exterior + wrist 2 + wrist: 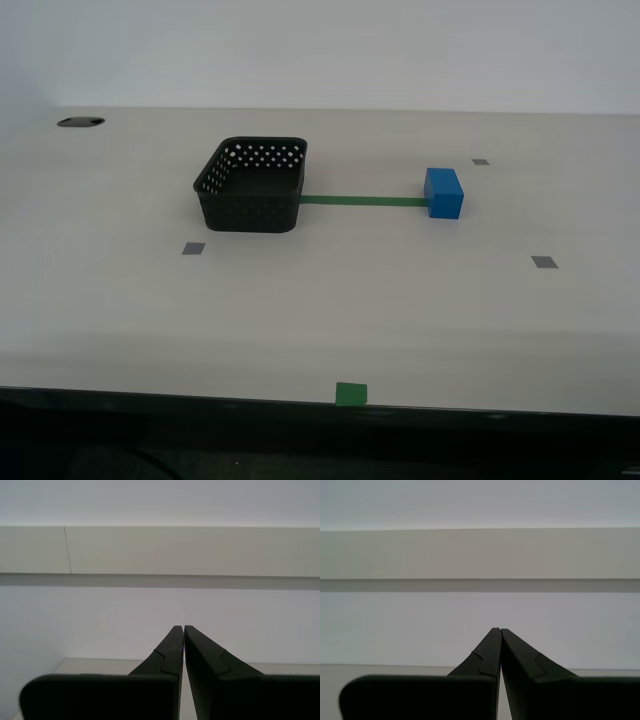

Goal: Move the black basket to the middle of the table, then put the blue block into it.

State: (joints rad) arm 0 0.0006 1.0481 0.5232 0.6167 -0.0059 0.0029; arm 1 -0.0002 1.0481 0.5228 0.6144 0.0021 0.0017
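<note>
The black basket [252, 187] stands empty on the pale table [400, 310], a little toward the exterior view's left of centre. A green tape strip [362, 200] runs from it to the blue block [444, 193], which sits on the table toward the exterior view's right. No arm shows in the exterior view. My first gripper [497, 630] is shut and empty, pointing at a white wall. My second gripper [180, 628] is shut and empty, also facing the wall. Neither wrist view shows the basket or the block.
Small grey square markers lie on the table [194, 249] [544, 262] [481, 161]. A green tape square [351, 394] sits at the dark front edge. A dark oval hole [80, 122] is at the table's far corner on the exterior view's left.
</note>
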